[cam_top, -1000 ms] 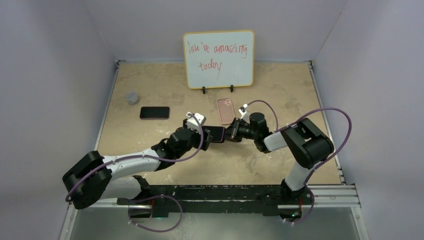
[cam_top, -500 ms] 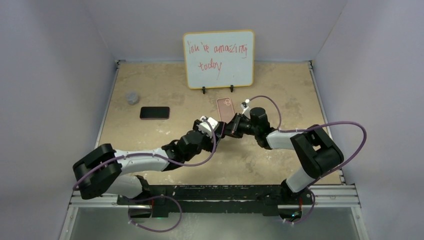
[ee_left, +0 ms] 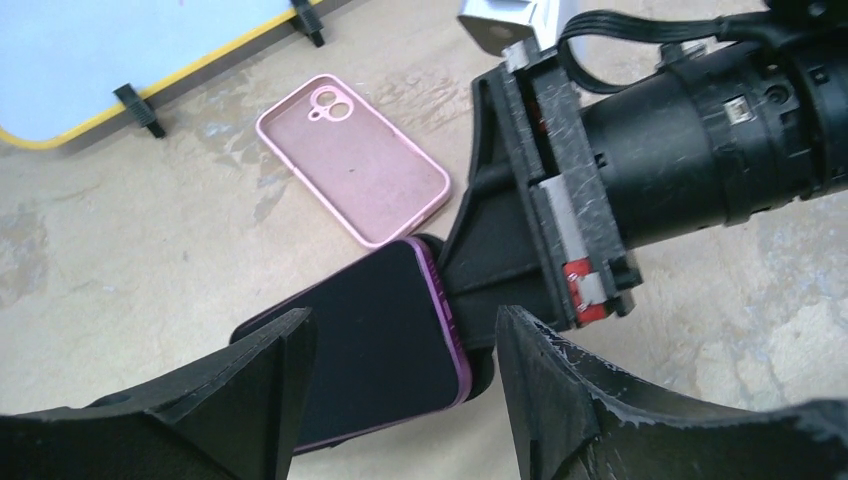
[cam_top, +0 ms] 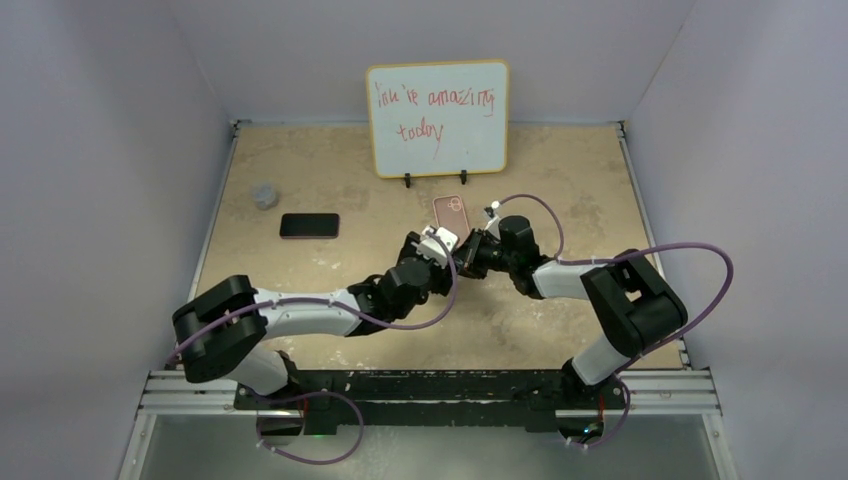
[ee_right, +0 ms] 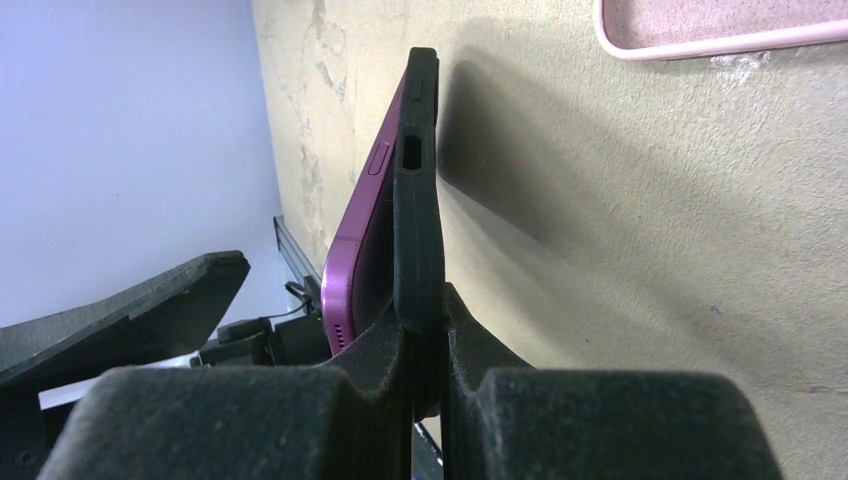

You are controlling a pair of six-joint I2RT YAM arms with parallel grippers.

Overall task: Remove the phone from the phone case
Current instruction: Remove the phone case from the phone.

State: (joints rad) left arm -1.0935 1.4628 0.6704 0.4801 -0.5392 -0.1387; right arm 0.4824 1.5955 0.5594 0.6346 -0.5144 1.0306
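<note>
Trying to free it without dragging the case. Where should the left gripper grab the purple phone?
Probably across the side edges of the purple phone, coming from the end opposite the right gripper. That gripper pinches only the black case, and the phone stands clear of it there, leaving its rim bare. The open left gripper straddles it.

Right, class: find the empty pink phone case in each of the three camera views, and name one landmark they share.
Top external: pink phone case at centre, just below the whiteboard.
Left wrist: case upper middle, lying flat.
Right wrist: case edge in the top right corner.
Shared landmark: the right hand gripping the black-cased purple phone.
</note>
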